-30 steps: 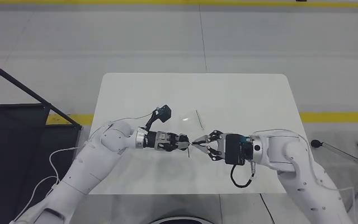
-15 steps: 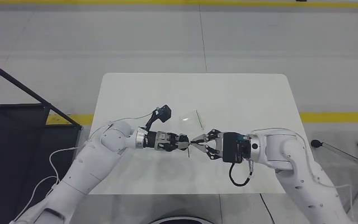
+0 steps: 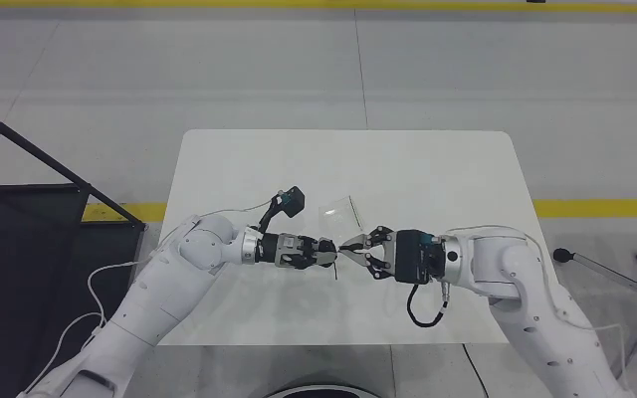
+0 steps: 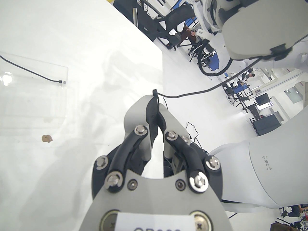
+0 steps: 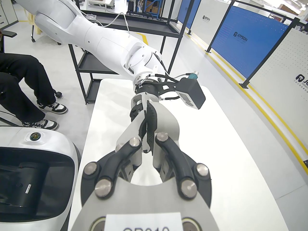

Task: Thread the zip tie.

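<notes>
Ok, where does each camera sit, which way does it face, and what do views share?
Top view: above the arms, looking down at the white table; both arms show, meeting over it.
Left wrist view: on the left wrist, facing along the shut left jaws, zip tie at their tip, toward the right arm.
Right wrist view: on the right wrist, facing along the right jaws toward the left arm.
Shared: top and left wrist views both show the clear bag.
</notes>
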